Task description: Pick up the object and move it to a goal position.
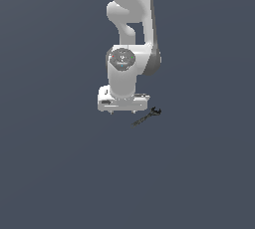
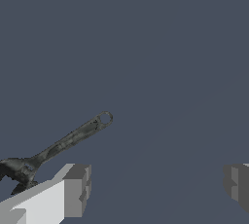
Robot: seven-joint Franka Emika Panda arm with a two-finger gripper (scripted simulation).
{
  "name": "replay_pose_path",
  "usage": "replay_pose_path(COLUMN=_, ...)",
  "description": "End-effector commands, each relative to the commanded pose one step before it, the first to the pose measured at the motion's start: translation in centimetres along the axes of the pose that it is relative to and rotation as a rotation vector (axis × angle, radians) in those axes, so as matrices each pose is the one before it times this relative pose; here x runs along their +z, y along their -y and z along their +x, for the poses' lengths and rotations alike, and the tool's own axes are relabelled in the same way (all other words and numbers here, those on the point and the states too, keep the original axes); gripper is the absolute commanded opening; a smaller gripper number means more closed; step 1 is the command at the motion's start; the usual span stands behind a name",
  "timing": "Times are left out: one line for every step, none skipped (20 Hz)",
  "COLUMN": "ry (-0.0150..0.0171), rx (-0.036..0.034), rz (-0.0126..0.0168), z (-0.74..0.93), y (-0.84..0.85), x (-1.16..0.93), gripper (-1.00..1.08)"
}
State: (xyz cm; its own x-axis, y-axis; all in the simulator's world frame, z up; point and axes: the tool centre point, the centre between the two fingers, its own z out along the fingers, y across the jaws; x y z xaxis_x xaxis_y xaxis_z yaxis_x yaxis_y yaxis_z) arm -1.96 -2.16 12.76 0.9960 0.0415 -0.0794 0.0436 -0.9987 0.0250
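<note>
Hovering with fingers spread wide and empty, the gripper risks closing on nothing, since the wrench lies at its four o'clock, outside the gap.

Flat, dim, even rendered light (no cast shadows or glare), both views sharp.

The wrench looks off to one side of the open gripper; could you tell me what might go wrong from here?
The wrench lies outside the gap of the gripper, beside one finger, so closing now would probably grasp nothing. Descending without recentring might land that finger on the forked end. Its thin, flat shaft also risks slipping.
</note>
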Motion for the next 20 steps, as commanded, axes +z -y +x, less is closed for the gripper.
replay_pose_path(ry=0.00082, rx=-0.00127, rz=0.00037, z=0.006, y=-0.024, x=0.003, gripper=1.00)
replay_pose_path(ry=-0.00053, rx=0.00127, rz=-0.00005, z=0.003, y=0.053, x=0.002, gripper=1.00)
replay_pose_path(ry=-0.00049, rx=0.00272, rz=0.00007, z=-0.003, y=0.056, x=0.012, gripper=1.00)
replay_pose_path(ry=-0.00037, rx=0.00412, rz=0.00020, z=-0.007, y=0.059, x=0.028, gripper=1.00)
replay_pose_path(ry=-0.00030, rx=0.00542, rz=0.00031, z=-0.011, y=0.070, x=0.041, gripper=1.00)
replay_pose_path(ry=-0.00032, rx=0.00671, rz=0.00039, z=-0.014, y=0.080, x=0.052, gripper=1.00)
replay_pose_path(ry=-0.00040, rx=0.00788, rz=0.00045, z=-0.017, y=0.096, x=0.061, gripper=1.00)
replay_pose_path(ry=-0.00055, rx=0.00897, rz=0.00050, z=-0.021, y=0.115, x=0.067, gripper=1.00)
replay_pose_path(ry=-0.00069, rx=0.01009, rz=0.00054, z=-0.024, y=0.133, x=0.073, gripper=1.00)
replay_pose_path(ry=-0.00080, rx=0.01120, rz=0.00060, z=-0.029, y=0.150, x=0.079, gripper=1.00)
replay_pose_path(ry=-0.00087, rx=0.01232, rz=0.00066, z=-0.035, y=0.162, x=0.087, gripper=1.00)
replay_pose_path(ry=-0.00090, rx=0.01348, rz=0.00073, z=-0.041, y=0.175, x=0.096, gripper=1.00)
replay_pose_path(ry=-0.00094, rx=0.01468, rz=0.00080, z=-0.048, y=0.187, x=0.105, gripper=1.00)
replay_pose_path(ry=-0.00099, rx=0.01580, rz=0.00087, z=-0.056, y=0.199, x=0.113, gripper=1.00)
replay_pose_path(ry=-0.00107, rx=0.01698, rz=0.00093, z=-0.064, y=0.211, x=0.120, gripper=1.00)
replay_pose_path(ry=-0.00113, rx=0.01816, rz=0.00100, z=-0.074, y=0.224, x=0.128, gripper=1.00)
replay_pose_path(ry=-0.00118, rx=0.01933, rz=0.00107, z=-0.084, y=0.235, x=0.136, gripper=1.00)
replay_pose_path(ry=-0.00123, rx=0.02056, rz=0.00114, z=-0.096, y=0.245, x=0.144, gripper=1.00)
replay_pose_path(ry=-0.00128, rx=0.02176, rz=0.00121, z=-0.108, y=0.255, x=0.152, gripper=1.00)
replay_pose_path(ry=-0.00133, rx=0.02297, rz=0.00127, z=-0.122, y=0.264, x=0.160, gripper=1.00)
